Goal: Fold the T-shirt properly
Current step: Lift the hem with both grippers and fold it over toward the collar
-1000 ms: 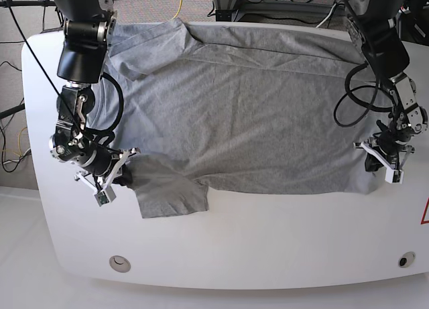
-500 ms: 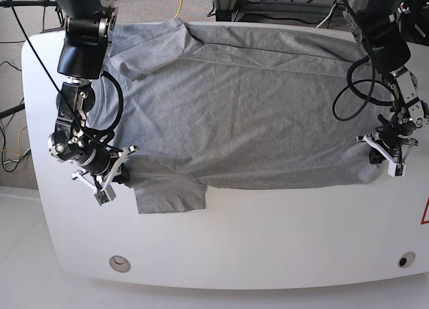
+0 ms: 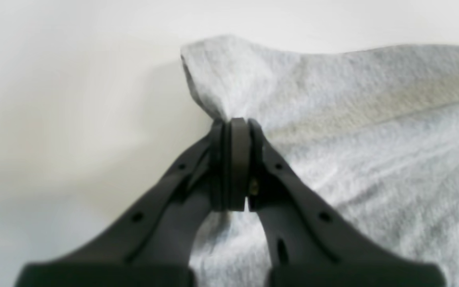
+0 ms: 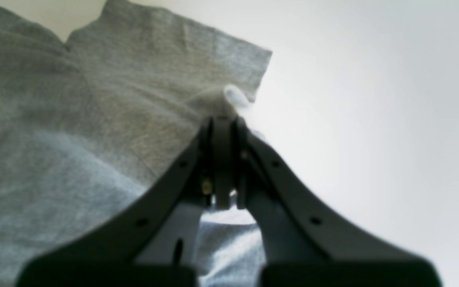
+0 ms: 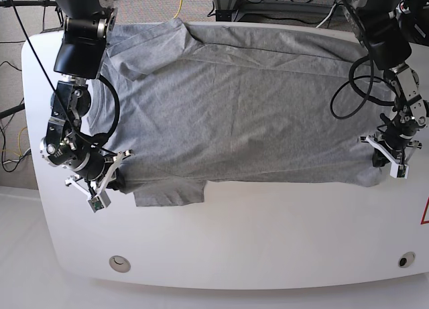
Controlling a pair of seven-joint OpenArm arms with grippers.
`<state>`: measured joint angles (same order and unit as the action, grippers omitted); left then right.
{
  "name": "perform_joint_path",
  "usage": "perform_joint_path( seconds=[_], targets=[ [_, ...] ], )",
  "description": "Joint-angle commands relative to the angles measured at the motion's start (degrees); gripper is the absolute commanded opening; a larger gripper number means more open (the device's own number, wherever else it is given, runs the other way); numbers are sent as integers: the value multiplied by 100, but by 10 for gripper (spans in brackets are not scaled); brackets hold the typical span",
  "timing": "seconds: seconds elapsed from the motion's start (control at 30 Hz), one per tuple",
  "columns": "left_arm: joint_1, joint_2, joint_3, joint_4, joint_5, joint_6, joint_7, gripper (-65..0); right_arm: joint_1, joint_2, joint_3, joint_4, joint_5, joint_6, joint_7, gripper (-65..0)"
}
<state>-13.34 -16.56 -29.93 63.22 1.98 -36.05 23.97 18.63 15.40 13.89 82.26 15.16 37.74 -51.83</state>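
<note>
You're looking at the soft heather-grey shirt (image 5: 228, 114) lying spread across the table (image 5: 268, 235), both grippers pinching it: left (image 3: 235, 123) on its hem corner, right (image 4: 223, 119) on its sleeve.

Both wrist views are cutting off the base of each hand at the bottom edge and rendering the near parts as blur: the left hand (image 3: 235, 131) is hiding the pinched bit of T-shirt (image 3: 373, 131) between its pads, and the right hand (image 4: 222, 127) is doing the same at the sleeve edge. In the base view the arms are running out of frame at the top, the right arm is covering part of the collar end, and the surface (image 5: 268, 235) is getting clipped at the right edge. No lettering is showing on the shirt, and the small round marks near the front edge of the surface are too small to identify.
</note>
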Motion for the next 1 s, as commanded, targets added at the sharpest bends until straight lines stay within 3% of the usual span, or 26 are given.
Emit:
perform_joint_path(
  seconds=[0.0,0.57,0.97],
  targets=[
    [-95,-106,-28,186,-57,0,-199,-650,79,101,34,239,138,17,42,-650],
    [275,-5,-143,815,-29,14,-175,-650,-841,69,338,1485,197,-4,-112,-650],
    [783,-75,-213,1623,-343,27,323,-650,-1606,84,568,2502,114,44,-287,-650]
  ],
)
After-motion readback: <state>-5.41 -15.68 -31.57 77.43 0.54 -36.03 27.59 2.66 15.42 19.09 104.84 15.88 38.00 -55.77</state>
